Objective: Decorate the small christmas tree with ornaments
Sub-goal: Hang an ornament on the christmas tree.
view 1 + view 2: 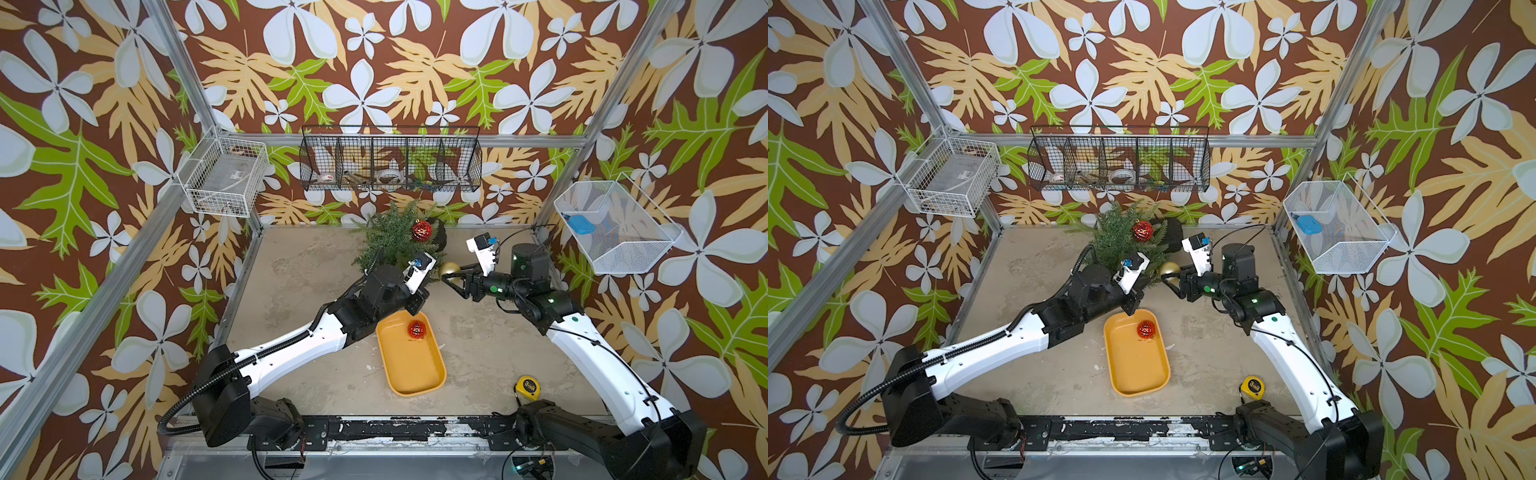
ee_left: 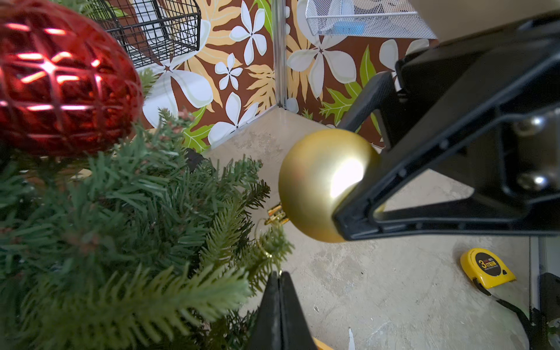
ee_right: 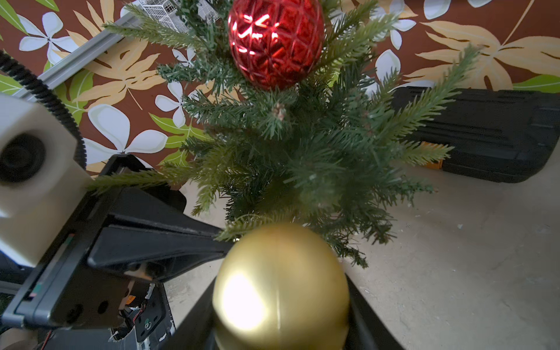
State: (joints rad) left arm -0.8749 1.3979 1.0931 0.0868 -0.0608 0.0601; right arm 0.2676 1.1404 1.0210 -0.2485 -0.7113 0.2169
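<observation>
Right wrist view: we see the gold ornament (image 3: 280,288) seated between the right jaws, which press on both of its sides. These jaws are closed on the ball and carry it clear of the counter (image 3: 454,257). Straight ahead of the right jaws stands the small christmas tree (image 3: 303,157), and its lowest needles brush the far side of the gold ball. Higher up, well beyond the jaws, the hung red ornament (image 3: 275,42) sits among the branches.

In the left wrist view we find the left jaws pressed together with no gap, their tips at the edge of the tree's (image 2: 121,227) outer branches. Just ahead of those tips is the gold ornament (image 2: 315,185), with its cap (image 2: 274,215) turned toward the needles. We cannot tell whether the left jaws pinch anything among the needles. The hung red ornament (image 2: 60,78) is close to the camera and to one side.

In both top views the two pairs of jaws come together at one edge of the tree (image 1: 390,241) (image 1: 1117,241), with the gold ornament (image 1: 448,269) (image 1: 1169,268) between them. Behind the left jaws, close under that wrist, the yellow tray (image 1: 411,365) (image 1: 1133,365) lies on the counter. The loose red ornament (image 1: 417,329) (image 1: 1146,329) rests in the tray end nearest the jaws. The tape measure (image 1: 527,386) (image 1: 1253,385) lies on the counter well behind the right jaws, near that arm's base.
</observation>
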